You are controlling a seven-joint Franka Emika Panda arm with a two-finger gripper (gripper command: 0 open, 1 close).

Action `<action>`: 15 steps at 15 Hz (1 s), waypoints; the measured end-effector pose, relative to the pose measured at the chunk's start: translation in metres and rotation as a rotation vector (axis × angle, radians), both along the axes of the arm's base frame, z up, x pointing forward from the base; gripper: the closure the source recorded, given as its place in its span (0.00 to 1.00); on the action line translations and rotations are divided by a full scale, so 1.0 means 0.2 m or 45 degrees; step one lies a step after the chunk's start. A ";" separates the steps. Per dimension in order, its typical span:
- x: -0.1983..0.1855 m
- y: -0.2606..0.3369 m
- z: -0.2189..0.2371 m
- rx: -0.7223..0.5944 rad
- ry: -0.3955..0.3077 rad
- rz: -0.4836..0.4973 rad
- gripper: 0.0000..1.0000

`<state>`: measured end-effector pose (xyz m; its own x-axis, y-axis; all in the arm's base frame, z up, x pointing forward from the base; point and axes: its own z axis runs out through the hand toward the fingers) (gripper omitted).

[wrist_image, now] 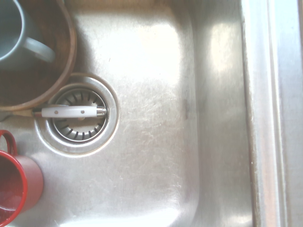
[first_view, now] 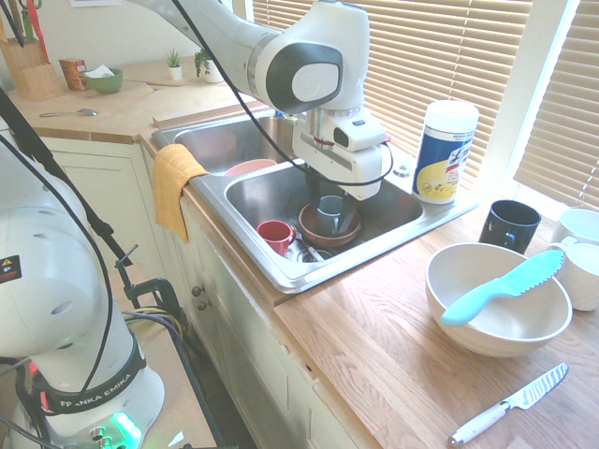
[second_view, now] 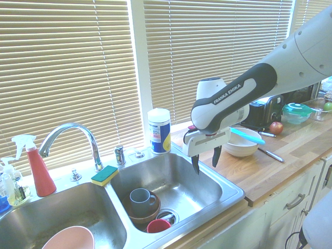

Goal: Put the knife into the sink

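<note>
Currently, your gripper (second_view: 206, 160) hangs above the sink (second_view: 176, 181), its fingers spread. You see the turquoise knife (first_view: 503, 288) lying across the pale bowl (first_view: 499, 299). The wrist view cuts off the red mug (wrist_image: 19, 187) and the brown bowl (wrist_image: 61, 52); the bowl partly hides a white-handled utensil (wrist_image: 71, 111) over the drain (wrist_image: 80, 130).

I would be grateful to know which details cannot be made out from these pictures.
- Pink rounded dish, second exterior view: the bottom picture edge cuts off its lower part.
- White-handled utensil on the drain, wrist view: its working end is hidden by the brown round bowl and cut off by the edge.
- Red mug, wrist view: the left edge cuts it off.
- Green apple-like fruit, second exterior view: too small and cut off to identify.
</note>
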<state>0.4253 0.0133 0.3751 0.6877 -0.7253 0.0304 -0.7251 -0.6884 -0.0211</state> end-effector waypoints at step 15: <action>-0.07 -1.04 0.42 -0.090 -0.009 0.079 0.00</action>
